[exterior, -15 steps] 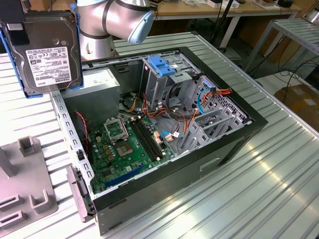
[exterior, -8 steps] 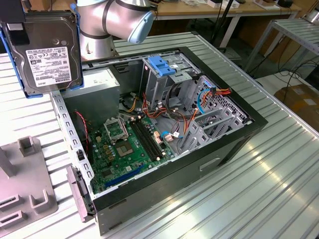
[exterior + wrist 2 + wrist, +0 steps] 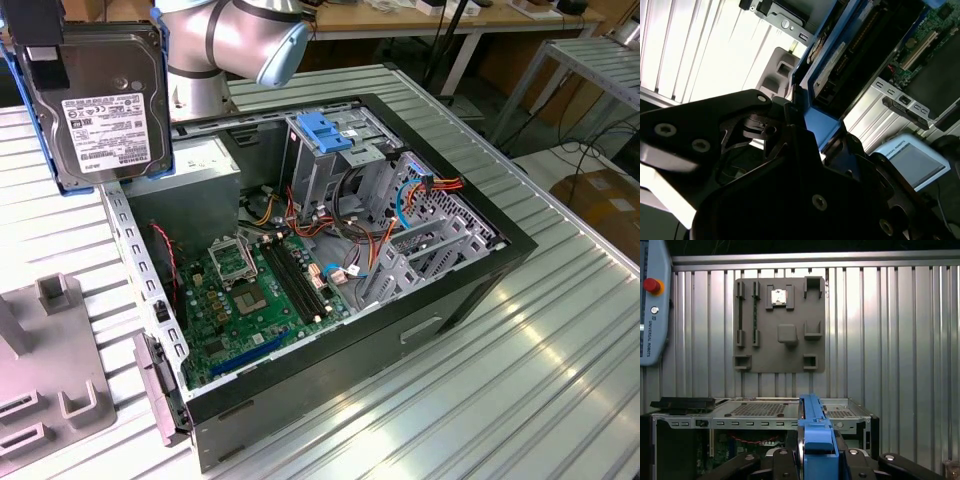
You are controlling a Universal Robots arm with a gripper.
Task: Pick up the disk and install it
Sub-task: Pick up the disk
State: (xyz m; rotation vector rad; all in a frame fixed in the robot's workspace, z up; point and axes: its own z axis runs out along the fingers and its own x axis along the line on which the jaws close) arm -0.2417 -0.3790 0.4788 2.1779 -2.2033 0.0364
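a: where is the disk (image 3: 105,105) right now?

b: in my hand (image 3: 817,460). the fingers are closed on its blue frame, which stands edge-on between them in the first wrist view. in the exterior view the disk hangs upright in the air, label facing out, clear of the counter (image 3: 560,330), at about ten o'clock from the open computer case (image 3: 320,380).

a: and what is inside the case?

b: a drive cage (image 3: 325,140) with a blue top, near twelve o'clock in the case and well apart from the disk. loose orange, red and blue cables (image 3: 420,190) lie at about two o'clock, just beside the cage.

a: what could go wrong from here?

b: as i judge it, three things. the grip is on a thin plastic frame, so a jolt could let the disk slip or twist. a tilted approach could knock it against the case rim or jam it in the cage. and those cables could snag it.
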